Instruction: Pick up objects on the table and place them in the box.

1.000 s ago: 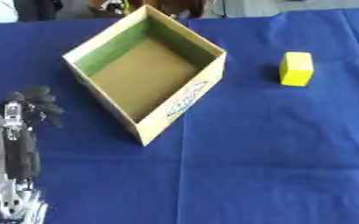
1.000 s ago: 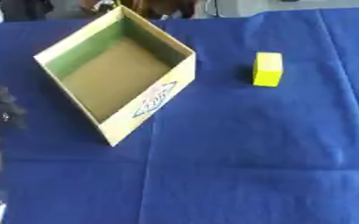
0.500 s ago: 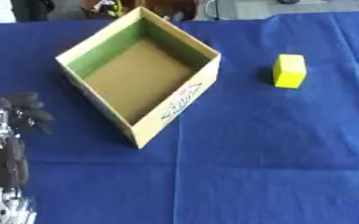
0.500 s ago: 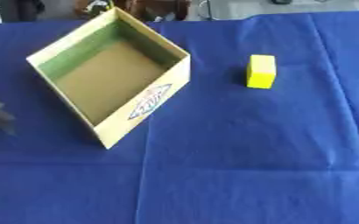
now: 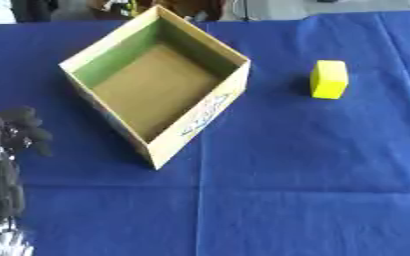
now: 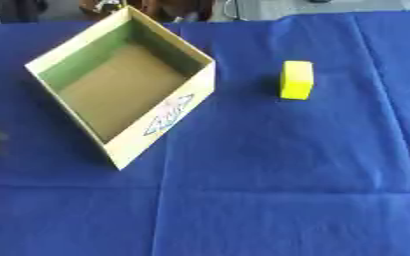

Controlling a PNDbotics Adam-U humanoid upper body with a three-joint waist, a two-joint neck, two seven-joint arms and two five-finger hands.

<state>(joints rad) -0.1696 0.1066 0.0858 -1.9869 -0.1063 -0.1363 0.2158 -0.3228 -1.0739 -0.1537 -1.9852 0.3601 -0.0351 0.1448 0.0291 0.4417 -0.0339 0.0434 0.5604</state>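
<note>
yellow block: on cloth, apart from box | box: open, empty

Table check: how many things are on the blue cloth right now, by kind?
Yellow block: 1
Cardboard box, nothing inside: 1
Total: 2

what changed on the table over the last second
Almost nothing. The whole view drifted slightly, so the camera moved, not the things. The left robot hand hangs at the left edge, holding nothing. The open cardboard box and the yellow block sit apart on the blue cloth, untouched.
</note>
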